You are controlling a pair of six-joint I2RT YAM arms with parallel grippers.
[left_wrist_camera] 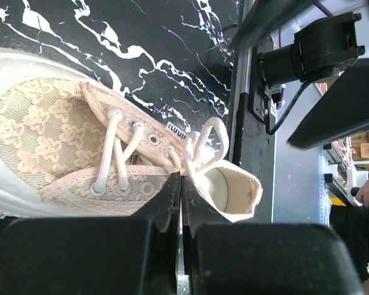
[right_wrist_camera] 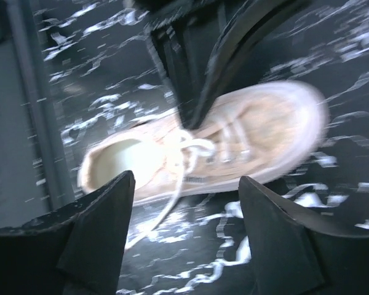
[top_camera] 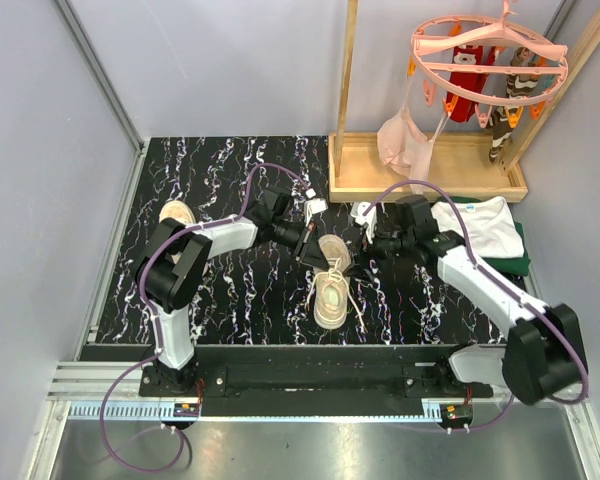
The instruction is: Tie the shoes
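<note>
**Two pincers flank a loose-laced sneaker**

A cream sneaker (top_camera: 330, 290) lies mid-surface (top_camera: 230, 170), its long axis running near to far, with the heel opening towards the arm bases and the toe away. The left pincer (top_camera: 306, 247) is closed, tips against the collar beside the loose laces (left_wrist_camera: 200, 138); whether a lace is nipped cannot be told. The right pincer (top_camera: 365, 238) gapes empty just right of the toe half — the shoe lies to its left, both arms about equally near. The second sneaker (top_camera: 177, 213) sits far left, well apart.

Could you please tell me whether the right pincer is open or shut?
Open: the right pincer has its fingers wide apart facing the shoe, holding nothing.
</note>
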